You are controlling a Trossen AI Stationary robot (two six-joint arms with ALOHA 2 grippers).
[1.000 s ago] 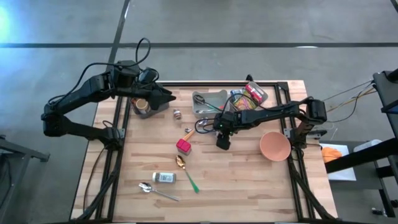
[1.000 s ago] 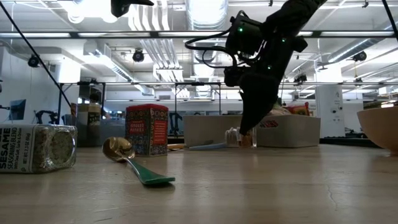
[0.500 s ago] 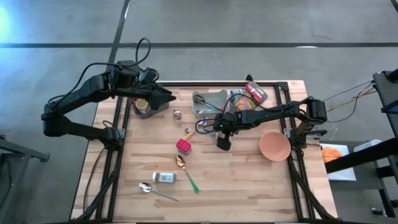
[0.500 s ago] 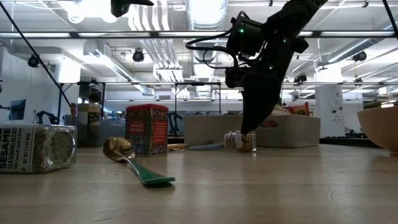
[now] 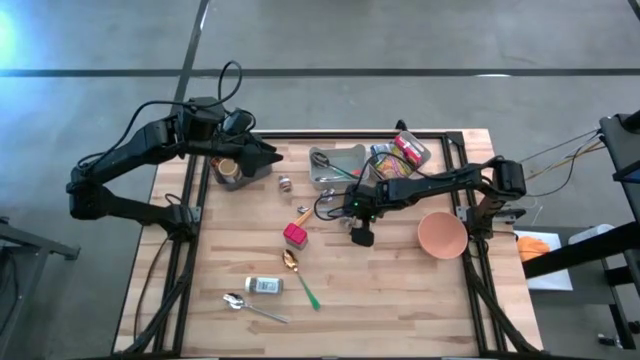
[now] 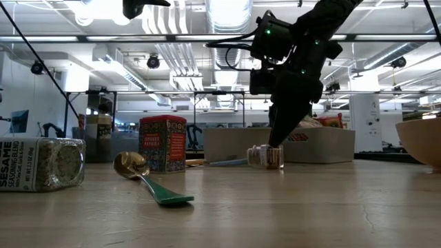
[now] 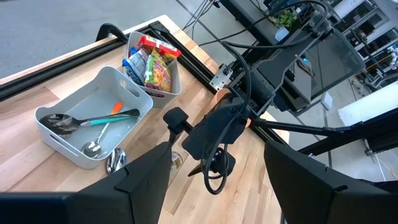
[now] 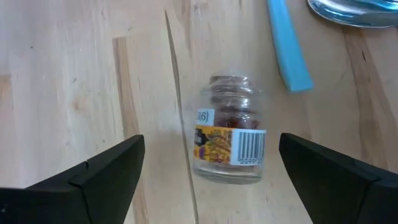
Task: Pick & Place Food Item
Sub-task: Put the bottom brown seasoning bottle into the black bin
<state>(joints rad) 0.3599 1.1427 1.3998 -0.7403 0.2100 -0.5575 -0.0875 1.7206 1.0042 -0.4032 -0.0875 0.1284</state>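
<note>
A small glass spice jar (image 8: 229, 134) with a yellow label and a barcode rests on the wooden table (image 5: 400, 290) near its middle. It also shows in the low view as the jar (image 6: 265, 156). My right gripper (image 8: 211, 140) is open just above it, one finger on each side of the jar and apart from it. From above, my right gripper (image 5: 362, 236) hides the jar. My left gripper (image 5: 264, 155) waits, open and raised, over the table's far left corner.
A red tin (image 5: 295, 236), a sesame jar (image 5: 265, 285), a gold spoon with a green handle (image 5: 298, 275) and a silver spoon (image 5: 250, 305) lie nearer the front. A pink bowl (image 5: 441, 235) is at the right. A grey tray (image 5: 335, 165) and a snack bin (image 5: 402, 152) stand behind.
My right gripper has opened and let go of the small jar. The jar was held tilted at the fingertips and now rests on the table between the spread fingers. The gripper has stayed over the same spot.
</note>
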